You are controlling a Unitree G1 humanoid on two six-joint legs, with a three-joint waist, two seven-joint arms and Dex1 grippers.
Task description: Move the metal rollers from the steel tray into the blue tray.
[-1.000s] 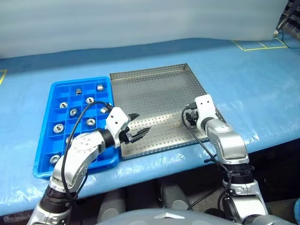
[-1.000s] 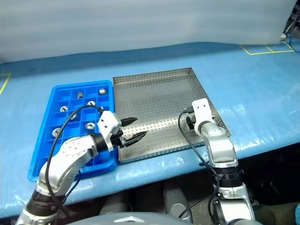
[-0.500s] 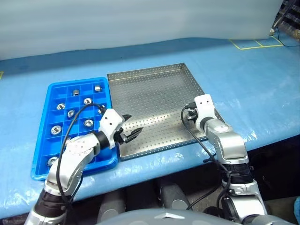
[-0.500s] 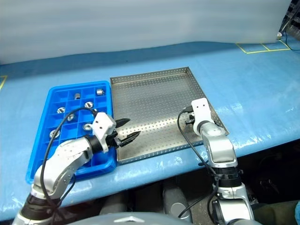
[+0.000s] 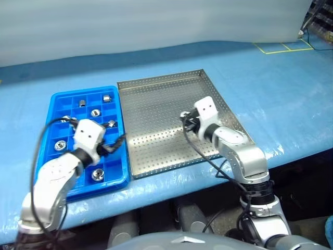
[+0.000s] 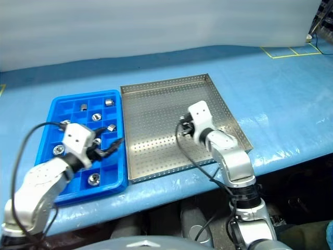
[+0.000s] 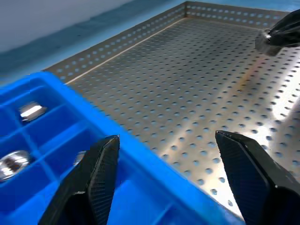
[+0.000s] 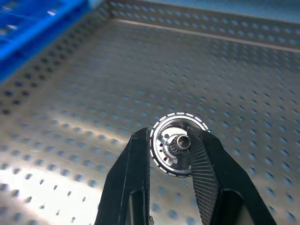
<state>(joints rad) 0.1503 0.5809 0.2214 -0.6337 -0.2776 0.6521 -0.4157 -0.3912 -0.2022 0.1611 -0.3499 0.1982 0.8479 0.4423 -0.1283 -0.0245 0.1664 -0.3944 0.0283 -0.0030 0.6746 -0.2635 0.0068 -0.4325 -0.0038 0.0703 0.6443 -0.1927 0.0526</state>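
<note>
The steel tray [image 5: 156, 99] lies in the middle of the table, and the blue tray [image 5: 86, 90] lies against its left side. Several metal rollers [image 5: 95, 112] sit in the blue tray's compartments. My right gripper [image 8: 169, 138] is shut on one metal roller [image 8: 176, 146], held a little above the steel tray's perforated base; from the head it is over the tray's right middle [image 5: 186, 122]. My left gripper [image 5: 112, 145] is open and holds nothing. It hangs over the blue tray's right edge [image 7: 140, 154], fingers pointing toward the steel tray.
Both trays rest on a table under a blue plastic sheet [image 5: 281, 94], whose front edge runs just below the trays. Yellow tape marks [image 5: 283, 48] lie at the back right. A pale wall [image 5: 156, 21] closes the far side.
My right gripper has shut on a roller and carried it left and up over the steel tray. My left arm has swung left from the steel tray's front corner to the blue tray.
</note>
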